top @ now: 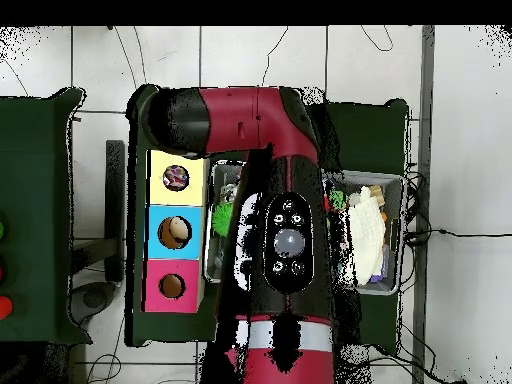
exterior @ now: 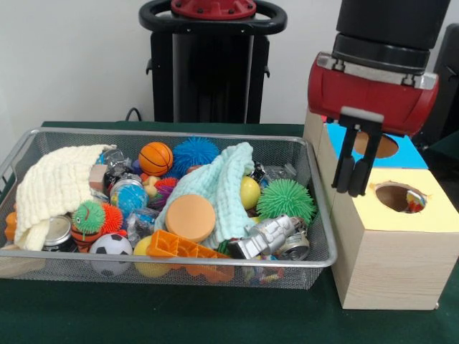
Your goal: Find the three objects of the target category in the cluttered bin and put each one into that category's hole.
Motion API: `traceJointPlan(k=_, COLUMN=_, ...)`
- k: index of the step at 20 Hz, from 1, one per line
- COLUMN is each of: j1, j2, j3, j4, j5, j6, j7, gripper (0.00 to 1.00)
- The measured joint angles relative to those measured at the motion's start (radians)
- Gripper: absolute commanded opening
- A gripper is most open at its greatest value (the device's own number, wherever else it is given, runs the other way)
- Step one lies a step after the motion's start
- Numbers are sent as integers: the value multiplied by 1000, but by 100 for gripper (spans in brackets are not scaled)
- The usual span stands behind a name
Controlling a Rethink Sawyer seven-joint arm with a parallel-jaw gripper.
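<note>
The jaws (exterior: 351,188) hang pinched together and empty beside the yellow box's hole (exterior: 399,196), where a soft, floppy dotted piece (exterior: 417,203) peeks out.

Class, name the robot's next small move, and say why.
Probably swing the hand across over the bin to search: nothing shows in the hand, and a dotted piece already lies in the yellow box's hole.
</note>
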Motion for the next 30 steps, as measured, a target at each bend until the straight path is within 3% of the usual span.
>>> traceJointPlan(k=10, j1=-12, j2=7, j3=20, j4=-9, j5=-5, j6=6, j7=-13, gripper=0)
traceJointPlan(k=16, j1=-78, j2=-6, j3=89, j4=-9, j5=-30, j6=24, j7=-130, gripper=0)
traceJointPlan(k=23, j1=-112, j2=-9, j3=107, j4=-9, j5=-101, j6=24, j7=-259, gripper=0)
traceJointPlan(k=30, j1=-112, j2=-6, j3=118, j4=-9, j5=-126, j6=19, j7=-274, gripper=0)
